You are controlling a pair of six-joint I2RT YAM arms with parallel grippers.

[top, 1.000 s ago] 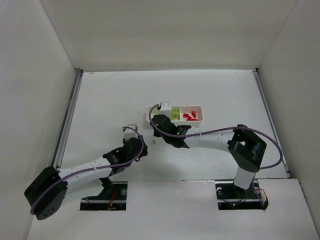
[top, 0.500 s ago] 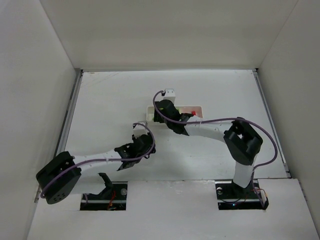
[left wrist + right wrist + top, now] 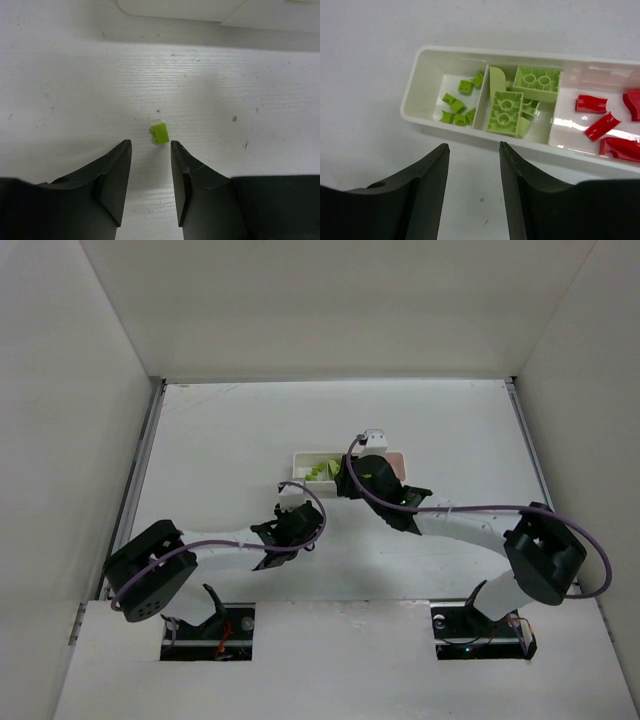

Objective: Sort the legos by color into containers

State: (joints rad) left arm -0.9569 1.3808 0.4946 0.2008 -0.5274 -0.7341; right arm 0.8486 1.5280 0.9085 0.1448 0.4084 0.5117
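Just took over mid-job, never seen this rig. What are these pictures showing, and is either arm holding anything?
A left arm and right arm stand at the near edge of a table. The overhead view shows both; the other two look out from each wrist. The left pincer is open and empty, just short of one loose green brick. The right pincer, also open and empty, faces the white tray: small green bricks left, bigger pale-green bricks middle, red pieces right.

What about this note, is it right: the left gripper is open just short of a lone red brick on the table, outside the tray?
The left wrist view shows the lone brick is lime green, not red. Otherwise yes: the left gripper is open just short of it on the table, outside the tray.
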